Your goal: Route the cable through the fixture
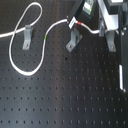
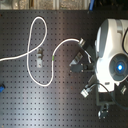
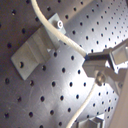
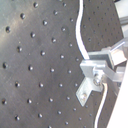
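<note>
The cable (image 1: pixel 14 61) is a thin white cord looping across the black perforated board, with a green band (image 1: pixel 46 36) and a red band (image 1: pixel 74 21). My gripper (image 1: pixel 78 22) is shut on the cable just past the red band, above a grey metal fixture (image 1: pixel 73 41). In the first wrist view the cable (image 3: pixel 50 22) runs across the top of this fixture (image 3: pixel 32 50) and into my fingers (image 3: pixel 96 61). In the second wrist view the cable (image 4: pixel 78 30) meets the gripper (image 4: pixel 92 67). The second exterior view shows the gripper (image 2: pixel 81 43) over the fixture (image 2: pixel 76 66).
A second grey fixture (image 1: pixel 27 34) stands at the first exterior view's left, where the cable's loop passes it; it also shows in the second exterior view (image 2: pixel 38 60). The robot body (image 2: pixel 112 57) fills the second exterior view's right. A blue item (image 2: pixel 1 88) lies at its left edge.
</note>
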